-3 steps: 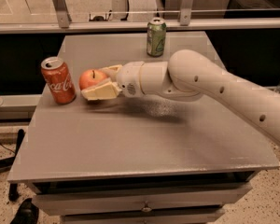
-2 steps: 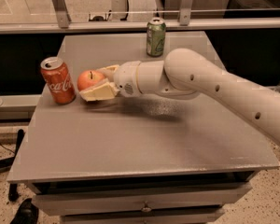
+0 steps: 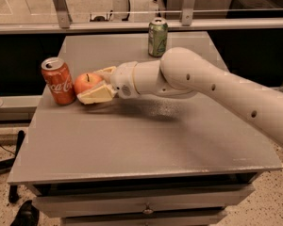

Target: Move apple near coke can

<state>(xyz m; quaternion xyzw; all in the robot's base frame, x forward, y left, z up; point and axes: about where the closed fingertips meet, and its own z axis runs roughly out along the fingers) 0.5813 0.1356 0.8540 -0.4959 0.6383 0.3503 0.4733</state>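
The red-orange apple (image 3: 87,82) with a short dark stem sits low over the grey table (image 3: 146,140), just right of the red coke can (image 3: 58,80) at the table's left side. No gap shows between apple and can. My gripper (image 3: 89,85) reaches in from the right and is opening around the apple, with one cream finger (image 3: 98,95) in front of it and the other (image 3: 105,71) behind it. The can stands upright with its silver top showing.
A green can (image 3: 157,36) stands upright at the back middle of the table. My arm (image 3: 203,84) crosses the table's right half. A metal rail (image 3: 141,26) runs behind the table. Floor and dark items lie left of the table.
The gripper has carried the apple a little to the left and down, closer to the coke can. Both cans have stayed in place.
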